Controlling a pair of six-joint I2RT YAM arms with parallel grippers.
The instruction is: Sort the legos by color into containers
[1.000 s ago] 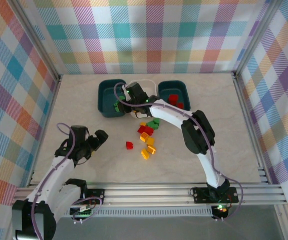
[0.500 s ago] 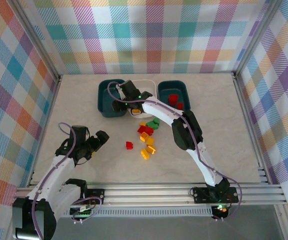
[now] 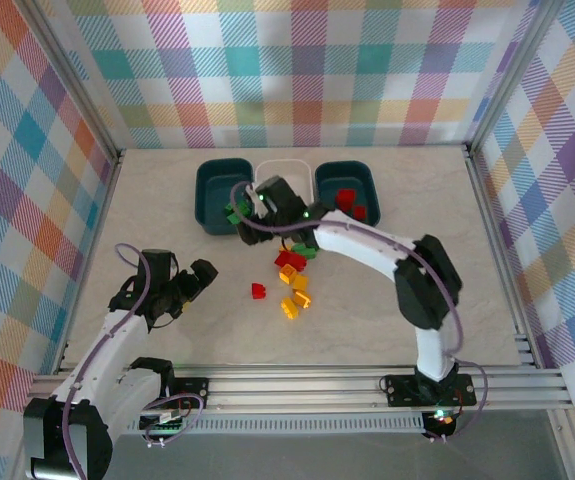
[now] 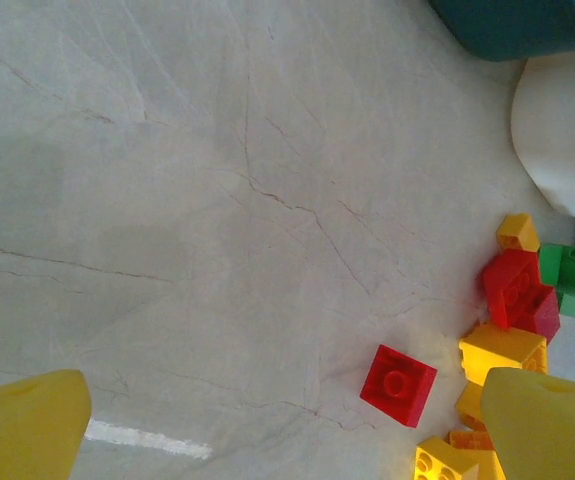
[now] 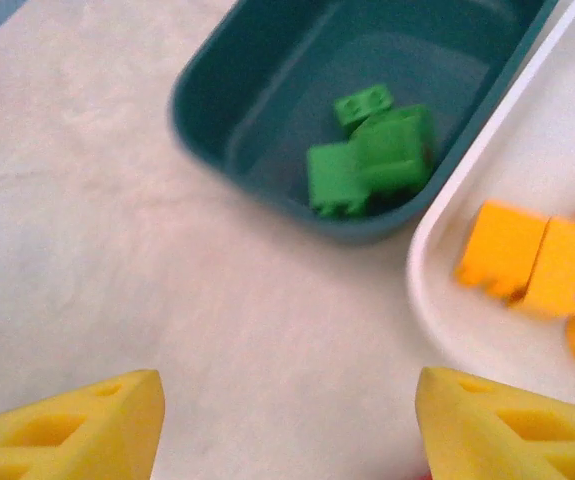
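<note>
Three bins [image 3: 285, 163] line the table's [image 3: 467, 280] far edge; three green legos [image 5: 372, 150] lie in the left bin [image 3: 210, 200]. Left claw [image 4: 287, 420], right claw [image 5: 287, 410]: wide, empty. Right claw came nearer.

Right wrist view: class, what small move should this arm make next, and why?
Probably swing toward the lone red lego left of the loose pile and lower over it. The right end effector is open and empty beside the left teal bin, which holds green legos, while red, yellow and green pieces lie unsorted on the table.
</note>
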